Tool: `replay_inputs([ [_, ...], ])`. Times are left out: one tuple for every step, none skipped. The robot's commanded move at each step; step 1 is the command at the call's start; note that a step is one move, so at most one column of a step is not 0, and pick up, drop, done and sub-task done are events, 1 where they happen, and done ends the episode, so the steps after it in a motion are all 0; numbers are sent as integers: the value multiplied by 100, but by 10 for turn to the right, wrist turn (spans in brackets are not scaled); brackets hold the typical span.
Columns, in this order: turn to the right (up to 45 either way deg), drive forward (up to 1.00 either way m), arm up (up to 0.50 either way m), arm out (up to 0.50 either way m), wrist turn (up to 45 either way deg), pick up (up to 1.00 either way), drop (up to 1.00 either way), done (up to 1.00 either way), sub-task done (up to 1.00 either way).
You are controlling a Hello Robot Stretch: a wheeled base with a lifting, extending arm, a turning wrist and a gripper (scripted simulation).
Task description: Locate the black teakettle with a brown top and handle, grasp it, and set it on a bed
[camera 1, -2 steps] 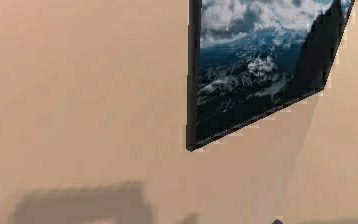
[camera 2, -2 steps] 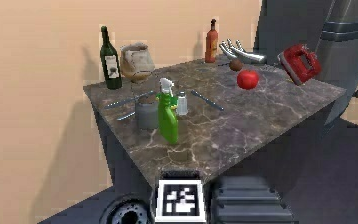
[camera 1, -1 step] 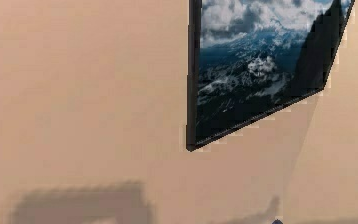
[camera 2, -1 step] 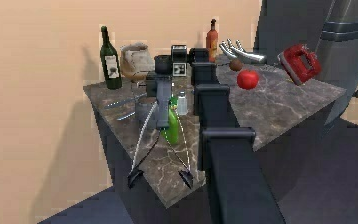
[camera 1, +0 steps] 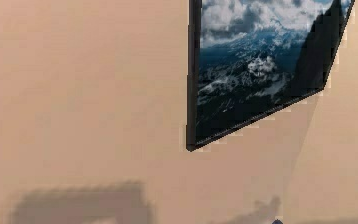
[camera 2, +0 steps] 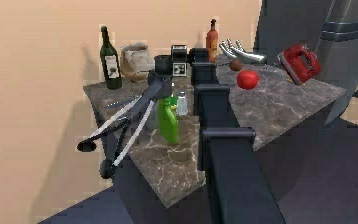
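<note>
My arm (camera 2: 227, 160) rises as a dark bar over a dark marble counter (camera 2: 287, 100). Two white marker squares (camera 2: 165, 67) stand at its far end. From there the gripper (camera 2: 96, 157) slants down past the counter's left edge, its thin fingers (camera 2: 85, 146) against bare wall, and it holds nothing. Right beside the arm stand a green bottle (camera 2: 170, 118) and a small shaker (camera 2: 182, 102).
On the counter are a dark wine bottle (camera 2: 109, 58), a pale bowl-like thing (camera 2: 139, 58), a brown bottle (camera 2: 213, 37), a silver piece (camera 2: 237, 48), a red round fruit (camera 2: 248, 79) and a red appliance (camera 2: 301, 63). Ahead is a tan wall (camera 1: 87, 100) with a framed mountain picture (camera 1: 262, 65).
</note>
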Motion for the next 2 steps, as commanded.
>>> replay_inputs([
  [0, 0, 0, 0, 450, 0, 0, 0, 0],
  [0, 0, 0, 0, 450, 0, 0, 0, 0],
])
